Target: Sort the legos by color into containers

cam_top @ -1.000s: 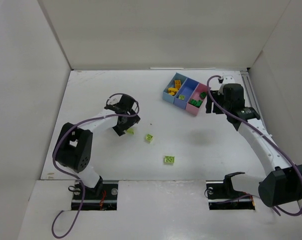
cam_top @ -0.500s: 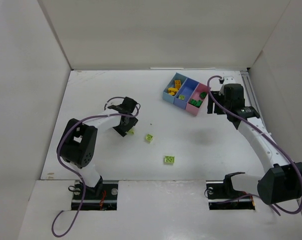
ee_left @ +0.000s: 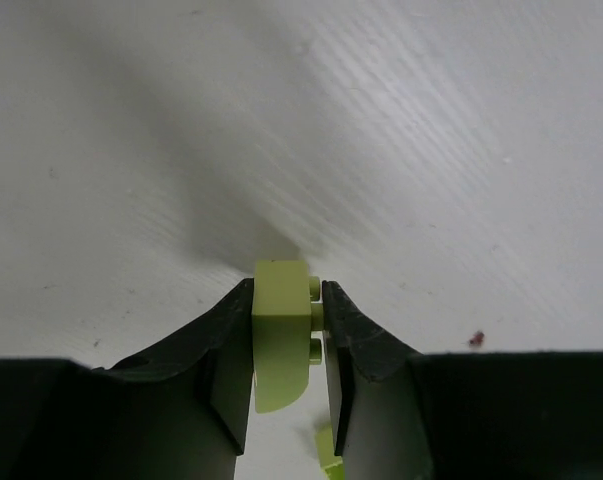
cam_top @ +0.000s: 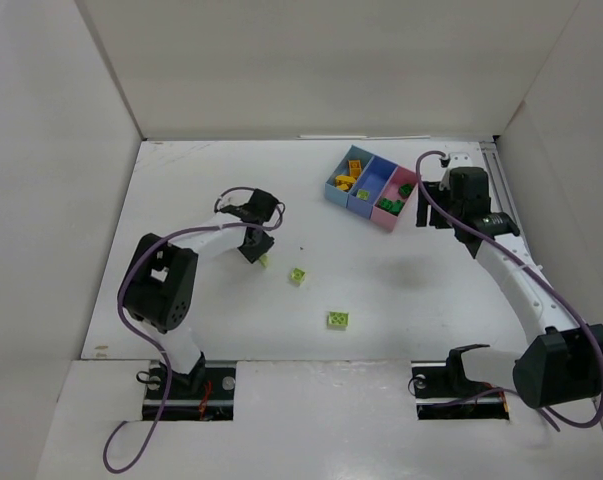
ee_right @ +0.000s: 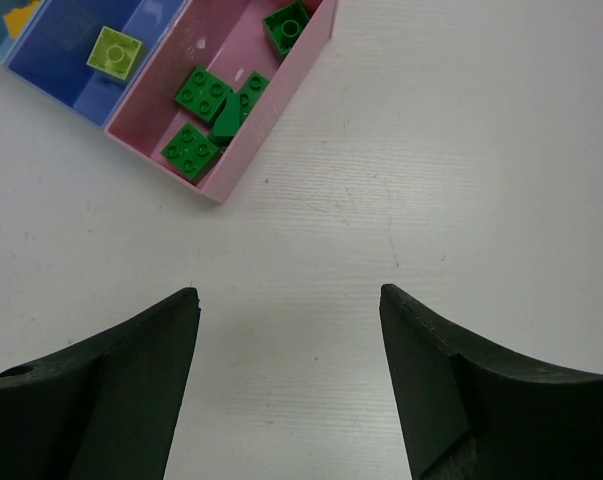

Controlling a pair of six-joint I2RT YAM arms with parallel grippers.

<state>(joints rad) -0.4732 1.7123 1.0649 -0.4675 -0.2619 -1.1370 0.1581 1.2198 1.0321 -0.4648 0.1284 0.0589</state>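
Observation:
My left gripper (ee_left: 286,292) is shut on a pale lime lego (ee_left: 279,335), studs against the right finger, close above the white table. In the top view that gripper (cam_top: 258,250) is left of centre, with the lego (cam_top: 264,262) just showing under it. Two more lime legos (cam_top: 298,275) (cam_top: 337,319) lie on the table to its right. The containers stand at the back: light blue (cam_top: 341,186) with yellow legos, darker blue (cam_top: 375,173), pink (cam_top: 400,207). My right gripper (ee_right: 289,295) hangs open and empty just right of the pink bin (ee_right: 281,95), which holds several dark green legos (ee_right: 203,92).
One lime lego (ee_right: 114,52) lies in the darker blue bin (ee_right: 71,60). White walls close in the table on the left, back and right. A second small lime piece (ee_left: 326,447) shows below the left fingers.
My left gripper has closed its jaws on the lime lego and shifted slightly toward the back. The right arm has hardly moved.

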